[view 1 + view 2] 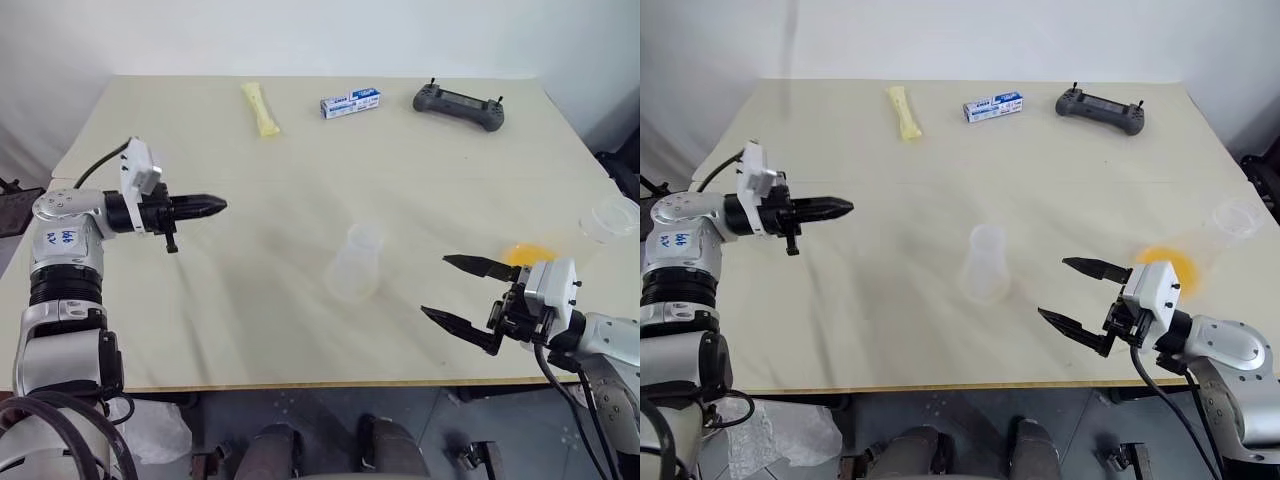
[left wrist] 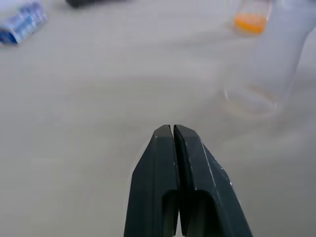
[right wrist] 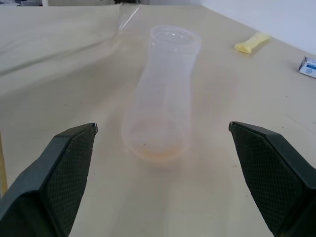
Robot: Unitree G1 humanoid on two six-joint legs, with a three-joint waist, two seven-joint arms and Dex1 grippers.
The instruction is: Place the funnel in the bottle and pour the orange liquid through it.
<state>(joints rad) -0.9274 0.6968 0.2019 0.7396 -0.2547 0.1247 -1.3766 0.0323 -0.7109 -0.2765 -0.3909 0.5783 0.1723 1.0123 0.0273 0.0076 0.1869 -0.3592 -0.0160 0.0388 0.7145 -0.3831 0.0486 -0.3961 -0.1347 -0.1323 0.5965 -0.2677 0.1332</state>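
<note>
A clear bottle (image 1: pixel 355 262) is seen upright near the middle of the pale table (image 1: pixel 300 150), with nothing seated in its open neck. In the right wrist view a faint orange film is shown at the bottle's base, a detail barely made out from the head camera. The left gripper (image 1: pixel 213 206) is held above the table's left part, well apart from the bottle, its two black fingers (image 2: pixel 165 163) pressed together on a thin clear thing, likely the funnel, as seen below their tips in the right wrist view. The right gripper (image 1: pixel 458 292) is held at the table's near right edge, its fingers spread wide and empty, with the bottle framed between them and some way beyond their tips in the right wrist view. The orange liquid (image 1: pixel 1167 268) is seen as a shallow pool in a clear container just behind the right gripper. A clear beaker (image 1: pixel 611 217) stands near the right edge. Along the far side lie a pale yellow packet (image 1: pixel 261 108), a blue-and-white box (image 1: pixel 350 102) and a dark controller (image 1: pixel 458 104). The funnel cannot be told apart with certainty.
</note>
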